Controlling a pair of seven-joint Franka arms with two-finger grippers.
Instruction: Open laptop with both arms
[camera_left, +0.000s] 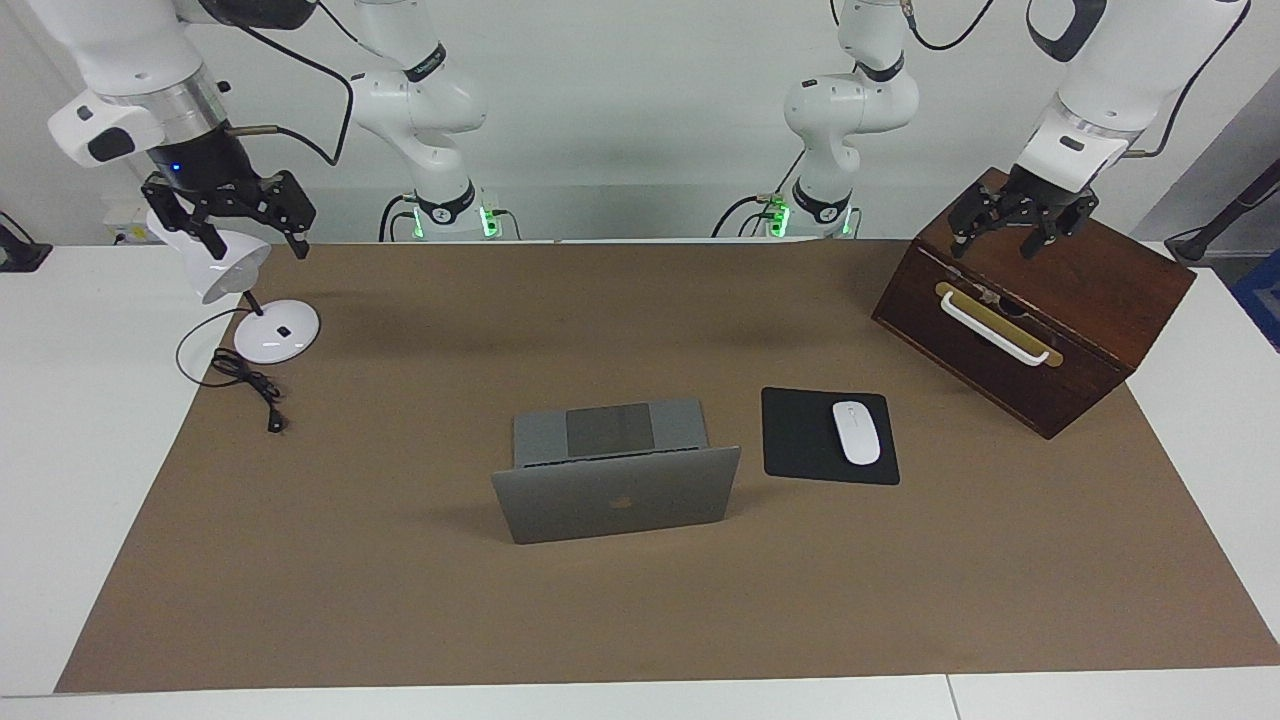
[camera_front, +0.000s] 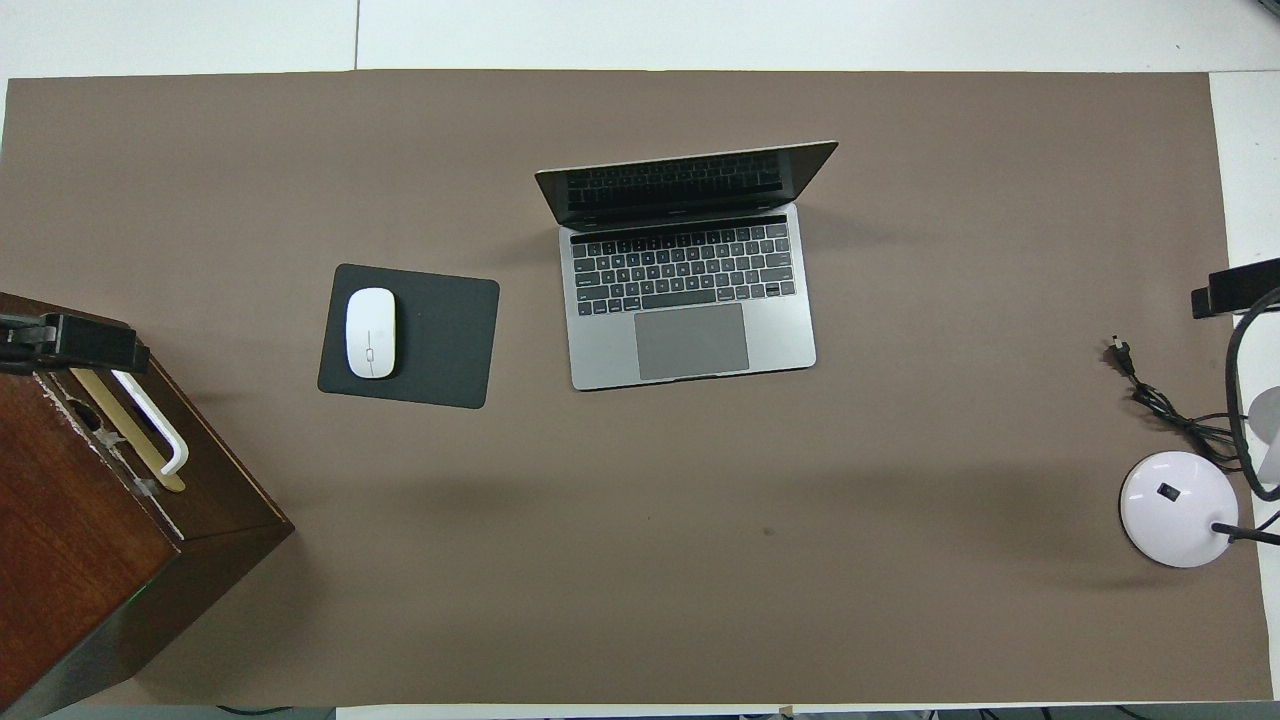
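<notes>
The silver-grey laptop (camera_left: 615, 495) stands open in the middle of the brown mat, its lid raised with the apple logo facing away from the robots. The keyboard and trackpad show in the overhead view (camera_front: 690, 300), and the screen is dark. My left gripper (camera_left: 1012, 236) hangs open and empty over the wooden box, far from the laptop; its tip shows in the overhead view (camera_front: 70, 342). My right gripper (camera_left: 255, 236) hangs open and empty over the desk lamp, also far from the laptop; its tip shows in the overhead view (camera_front: 1235, 287).
A black mouse pad (camera_left: 800, 440) with a white mouse (camera_left: 856, 432) lies beside the laptop toward the left arm's end. A dark wooden box (camera_left: 1040, 310) with a white handle stands at that end. A white desk lamp (camera_left: 275, 330) and its black cord (camera_left: 250, 385) are at the right arm's end.
</notes>
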